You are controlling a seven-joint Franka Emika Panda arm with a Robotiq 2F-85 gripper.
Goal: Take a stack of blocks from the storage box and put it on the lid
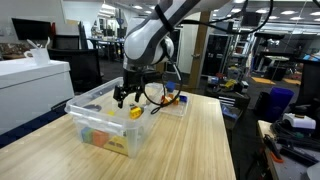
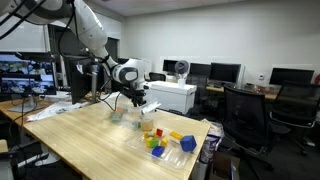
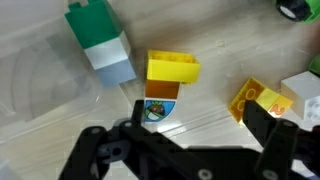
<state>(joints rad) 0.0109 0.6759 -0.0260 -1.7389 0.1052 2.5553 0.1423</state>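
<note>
The clear storage box (image 1: 82, 105) stands at the near end of the wooden table. The flat clear lid (image 1: 178, 110) lies just behind it. My gripper (image 1: 126, 98) hangs over the box's far end, open and empty; it also shows in an exterior view (image 2: 134, 103). A small yellow stack of blocks (image 1: 135, 113) sits just below it. In the wrist view my gripper (image 3: 200, 125) is open. A yellow block on an orange picture block (image 3: 172, 70) lies ahead of one finger. Another yellow block (image 3: 260, 100) lies beside the other finger.
Orange and green blocks (image 1: 97, 138) lie at the box's near end. A green, white and blue block column (image 3: 100, 45) lies close by. A blue, orange and yellow block cluster (image 2: 160, 141) sits near the table end. Office chairs (image 2: 245, 115) and desks surround the table.
</note>
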